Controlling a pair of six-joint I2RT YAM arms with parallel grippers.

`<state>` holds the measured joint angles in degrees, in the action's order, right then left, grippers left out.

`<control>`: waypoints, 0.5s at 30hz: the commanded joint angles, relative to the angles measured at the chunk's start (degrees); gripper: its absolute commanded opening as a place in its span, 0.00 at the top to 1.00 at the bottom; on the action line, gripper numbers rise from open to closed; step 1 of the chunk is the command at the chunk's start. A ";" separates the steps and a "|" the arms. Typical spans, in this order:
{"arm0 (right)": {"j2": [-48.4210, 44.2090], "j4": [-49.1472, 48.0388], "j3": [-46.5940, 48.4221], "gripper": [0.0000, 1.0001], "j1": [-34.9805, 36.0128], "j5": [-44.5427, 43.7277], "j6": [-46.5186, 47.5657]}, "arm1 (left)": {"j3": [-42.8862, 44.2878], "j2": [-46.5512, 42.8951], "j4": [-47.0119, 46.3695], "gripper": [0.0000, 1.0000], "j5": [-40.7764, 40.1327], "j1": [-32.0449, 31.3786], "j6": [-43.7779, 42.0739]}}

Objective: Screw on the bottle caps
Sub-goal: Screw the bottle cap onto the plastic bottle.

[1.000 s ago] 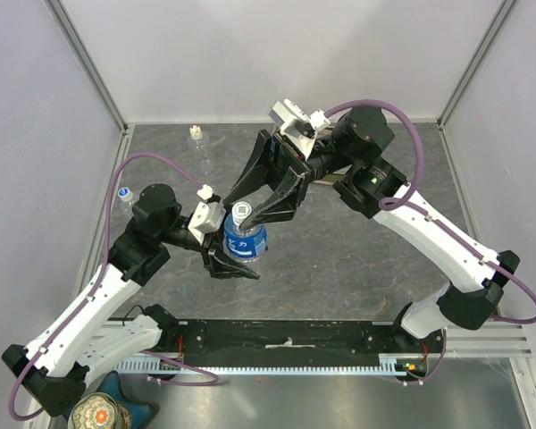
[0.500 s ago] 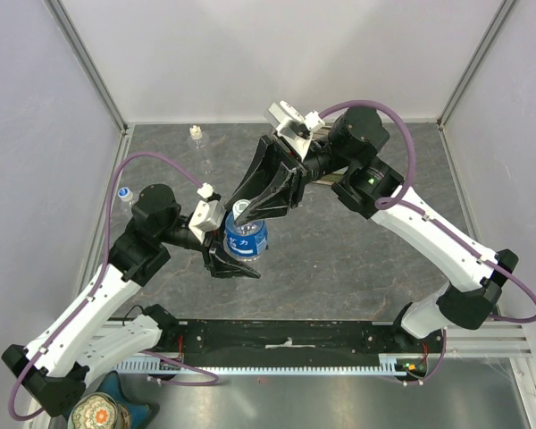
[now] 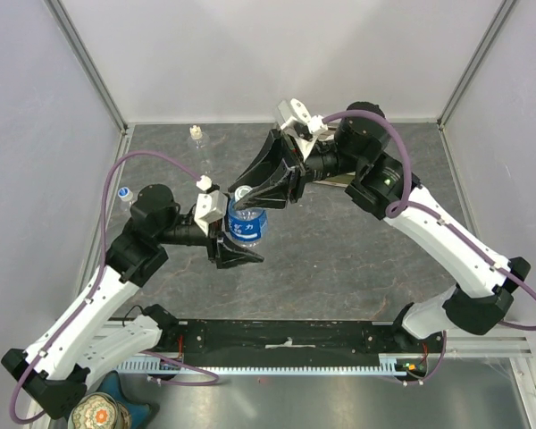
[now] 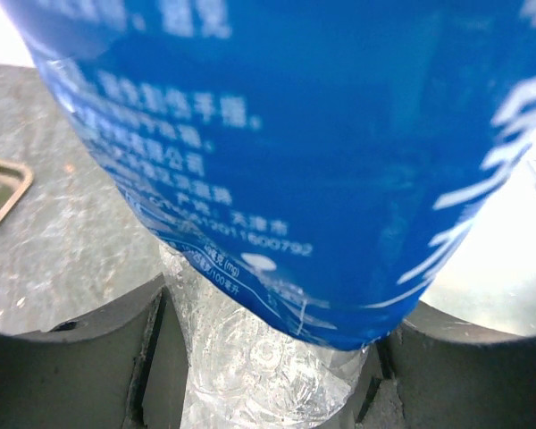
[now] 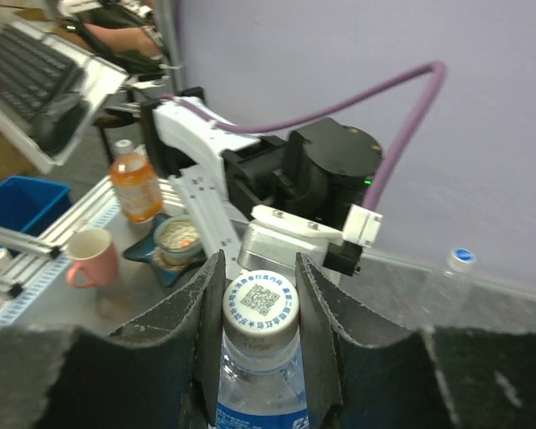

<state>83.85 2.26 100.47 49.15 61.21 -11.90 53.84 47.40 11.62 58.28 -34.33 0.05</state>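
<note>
Top external: right arm (image 3: pixel 429 223) angled down, right fingers (image 5: pixel 205 299) pinching the cap (image 5: pixel 261 302); left fingers (image 3: pixel 238 257) clamping the bottle (image 3: pixel 248 229).

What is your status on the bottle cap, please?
Left tool gripping the blue-label bottle. Right tool shut on its cap. Far bottle and left-wall bottle stand apart, not in the way.

The dark grey, stone-patterned table (image 3: pixel 339 259) carries two clear bottles. A white-capped bottle (image 3: pixel 199 147) is beyond the left gripper (image 3: pixel 241 239), near the far wall. A blue-capped bottle (image 3: pixel 123 195) sits well off to that gripper's left, close against the side wall.
</note>
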 commanded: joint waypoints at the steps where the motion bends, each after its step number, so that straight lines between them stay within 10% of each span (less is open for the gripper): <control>1: -0.18 22.76 -0.45 1.00 0.69 -6.69 11.46 | 6.62 -0.90 -3.80 0.98 -15.46 1.45 0.03; 15: 2.36 22.17 -8.01 1.00 8.32 -52.11 -5.76 | 7.94 -0.38 -2.22 0.98 -40.42 2.25 -1.98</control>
<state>81.71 10.59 95.96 51.37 23.77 -9.69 55.77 47.83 21.65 30.24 -32.86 -1.72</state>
